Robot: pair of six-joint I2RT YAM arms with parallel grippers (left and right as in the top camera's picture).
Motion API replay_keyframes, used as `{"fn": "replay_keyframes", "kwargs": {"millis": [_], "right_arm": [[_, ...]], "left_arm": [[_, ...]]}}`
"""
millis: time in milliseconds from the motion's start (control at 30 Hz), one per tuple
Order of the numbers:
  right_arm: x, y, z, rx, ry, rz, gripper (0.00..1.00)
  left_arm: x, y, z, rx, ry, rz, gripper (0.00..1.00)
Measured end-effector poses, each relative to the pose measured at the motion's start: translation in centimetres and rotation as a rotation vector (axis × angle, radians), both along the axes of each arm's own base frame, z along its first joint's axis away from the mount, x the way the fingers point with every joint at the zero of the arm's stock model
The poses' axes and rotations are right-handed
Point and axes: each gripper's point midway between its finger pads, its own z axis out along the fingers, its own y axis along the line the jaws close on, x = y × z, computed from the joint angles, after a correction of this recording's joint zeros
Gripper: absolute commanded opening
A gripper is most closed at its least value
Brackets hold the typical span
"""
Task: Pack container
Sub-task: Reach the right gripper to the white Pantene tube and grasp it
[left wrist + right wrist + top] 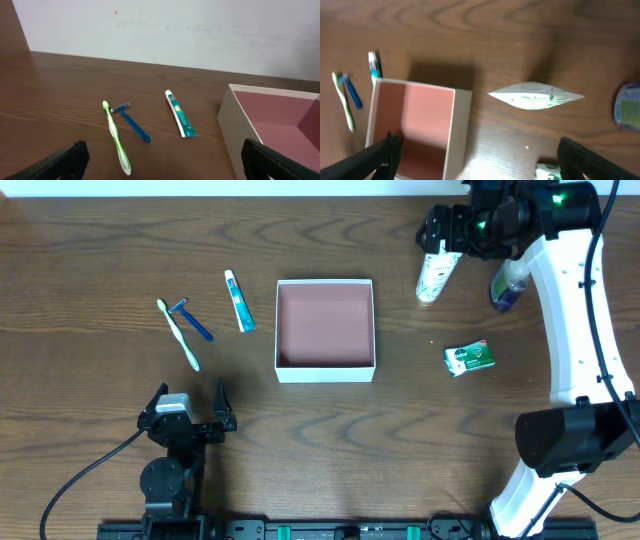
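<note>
1. Overhead: the container (pixel 325 370) sits mid-table with nothing inside it, so packing has not begun. The right gripper (pixel 446 232), jaws apart, hovers by a white tube (pixel 435 278), between the blue bottle (pixel 508 288) and the container. The left gripper (pixel 190 395) rests spread wide.
2. Left wrist: toothbrush (pixel 116 137), razor (pixel 132 125) and toothpaste (pixel 180 120) lie untouched left of the container's wall.
3. Right wrist: the open fingers (pixel 380 155) frame the tube. The first pick seems underway; next, the jaws must descend around the tube's narrow side and close.
</note>
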Motion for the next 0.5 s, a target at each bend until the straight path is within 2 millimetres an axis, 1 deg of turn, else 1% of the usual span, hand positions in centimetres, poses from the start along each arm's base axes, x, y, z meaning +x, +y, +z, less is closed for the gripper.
{"fn": "replay_keyframes", "kwargs": {"millis": [100,200,267,400,500], "right_arm": [[0.1,-0.9,-0.3,-0.002,0.038,-0.151,0.93],[-0.4,-1.5,-0.9,-0.027,0.083,-0.318,0.93],[-0.5,-1.2,-1.0,-0.037,0.085,-0.397,0.93],[-0.7,0.1,-0.9,-0.050,0.069,-0.501,0.93],[-0.2,1.0,-0.4,-0.032,0.034,-0.547,0.92]], "left_arm": [[0.0,0.0,0.0,0.000,0.000,0.000,0.98],[0.0,0.0,0.0,0.000,0.000,0.000,0.98],[0.0,0.0,0.0,0.000,0.000,0.000,0.98],[0.0,0.0,0.0,0.000,0.000,0.000,0.98],[0.0,0.0,0.0,0.000,0.000,0.000,0.98]]}}
